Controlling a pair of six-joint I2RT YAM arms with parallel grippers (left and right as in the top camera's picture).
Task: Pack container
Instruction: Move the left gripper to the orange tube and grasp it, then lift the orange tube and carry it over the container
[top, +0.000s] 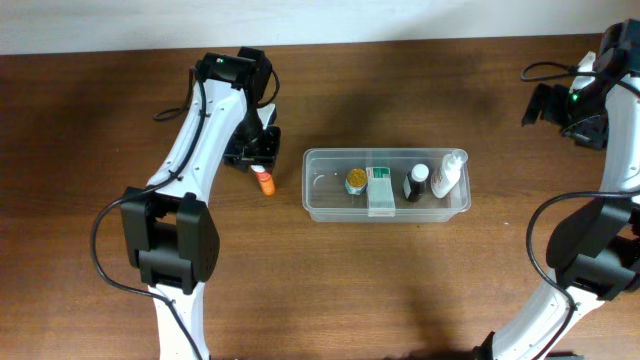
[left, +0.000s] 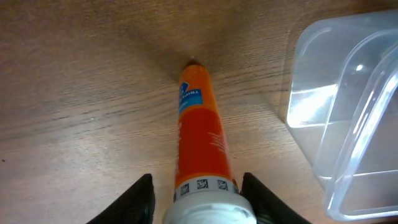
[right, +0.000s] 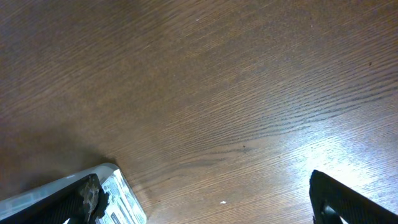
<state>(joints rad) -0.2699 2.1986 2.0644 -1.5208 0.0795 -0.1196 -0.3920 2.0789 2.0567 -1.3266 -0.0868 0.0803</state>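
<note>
Left claw (left: 196, 180) is closing on the orange tube (left: 202, 124) at its capped end, just left of the container (top: 322, 195) at frame centre; right claw (right: 205, 202) spread wide; best lift level, clear the rim, lower into the bare left end.

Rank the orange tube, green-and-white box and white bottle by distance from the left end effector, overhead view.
1. orange tube, at the left end effector, left of the container.
2. green-and-white box, middle of the container.
3. white bottle, the container's right end.
</note>
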